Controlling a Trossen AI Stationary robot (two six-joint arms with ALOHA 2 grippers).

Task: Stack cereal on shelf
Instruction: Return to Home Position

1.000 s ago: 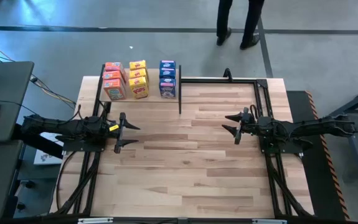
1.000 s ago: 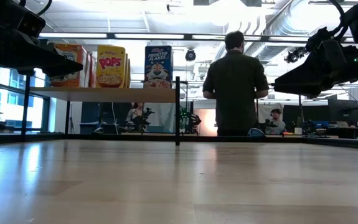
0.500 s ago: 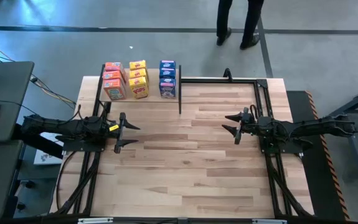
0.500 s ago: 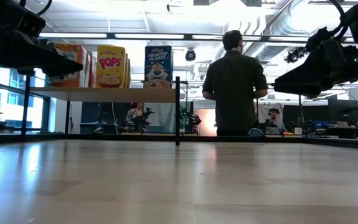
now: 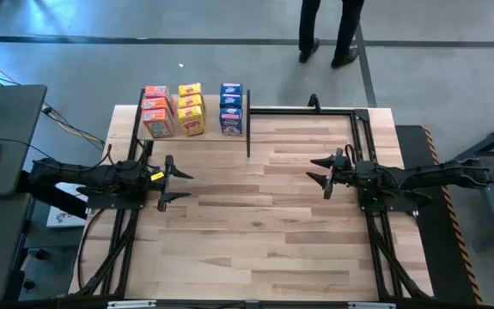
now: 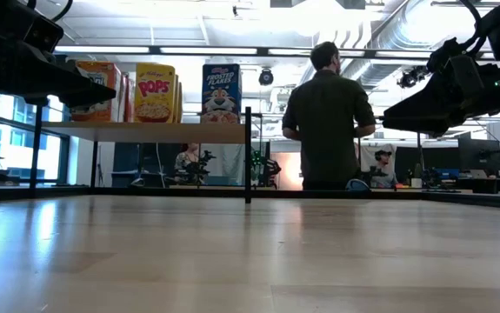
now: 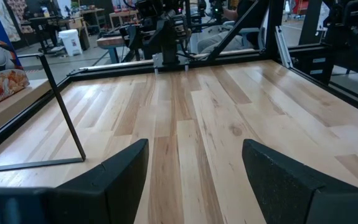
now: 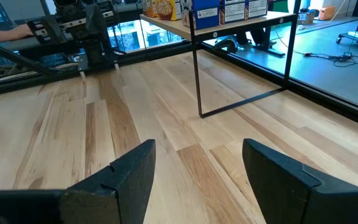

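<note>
The cereal boxes (image 5: 191, 109) are seen standing on the shelf (image 6: 145, 132) at the far left of the table (image 5: 264, 223), orange-red at the left, yellow in the middle and blue at the right, next to a thin black post (image 6: 248, 155). A person (image 6: 328, 122) is seen beyond the far edge, back turned. The left gripper (image 5: 182, 184) is held over the table's left side and the right gripper (image 5: 315, 172) over its right, both well apart from the shelf, with fingers spread wide and nothing grasped or touched.
</note>
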